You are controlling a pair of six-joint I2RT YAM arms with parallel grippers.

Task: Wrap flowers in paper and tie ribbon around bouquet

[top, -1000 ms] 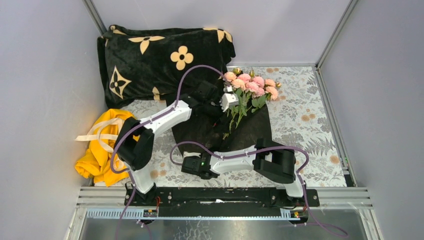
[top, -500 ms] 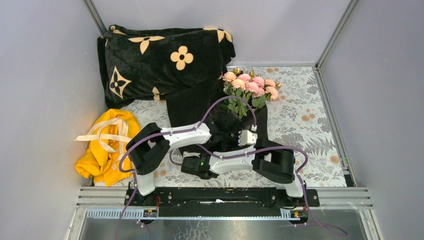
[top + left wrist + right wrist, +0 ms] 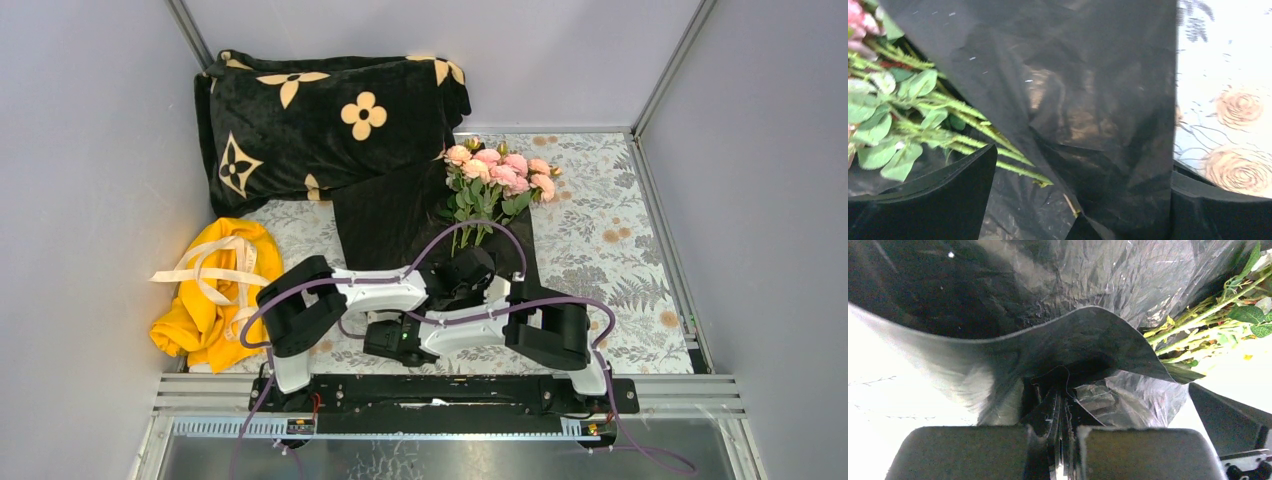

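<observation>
The flowers (image 3: 497, 175), pale pink roses on green stems, lie at the far right corner of the black paper (image 3: 395, 210). My left gripper (image 3: 482, 285) hovers open over the near right part of the sheet. In the left wrist view a raised fold of paper (image 3: 1088, 100) lies between the wide-apart fingers (image 3: 923, 200), with the stem ends (image 3: 998, 150) at the left. My right gripper (image 3: 378, 332) is shut on the paper's near edge (image 3: 1068, 350), which curls up in front of it. The cream ribbon (image 3: 205, 268) lies looped on the yellow cloth at the left.
A black plush blanket with tan flower marks (image 3: 320, 115) is heaped at the back left. A yellow cloth (image 3: 205, 305) lies at the near left. Grey walls close in both sides. Patterned tablecloth (image 3: 610, 230) shows to the right of the paper.
My left arm has swung from beside the flowers back toward me, to the paper's near right part, staying open. The flowers stay lying on the sheet. The right arm has not moved.
</observation>
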